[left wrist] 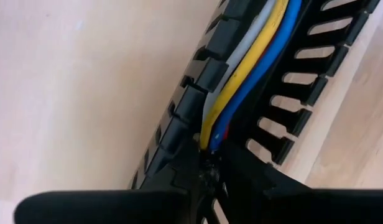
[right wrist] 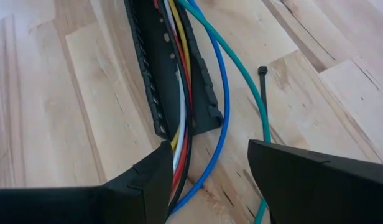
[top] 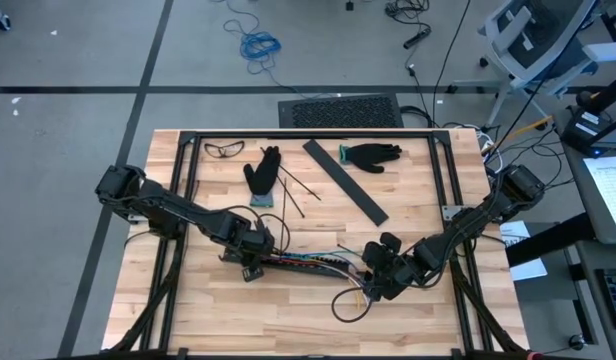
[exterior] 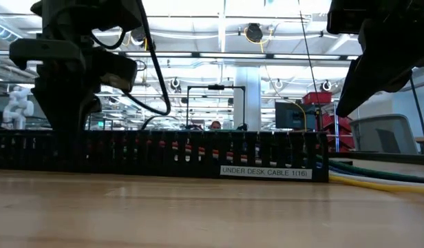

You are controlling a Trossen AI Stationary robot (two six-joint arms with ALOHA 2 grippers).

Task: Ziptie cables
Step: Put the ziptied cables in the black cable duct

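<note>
Two hands, cables between

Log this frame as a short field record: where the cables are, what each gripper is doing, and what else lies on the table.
cables: lying in the black slotted duct, ends trailing out at the right gripper's side
left gripper: at the duct's left end, closed on the cables
right gripper: open, fingers either side of the trailing cables
zip tie: loose on the table beside the green cable
also present: two black gloves, safety glasses, flat black strip
</note>
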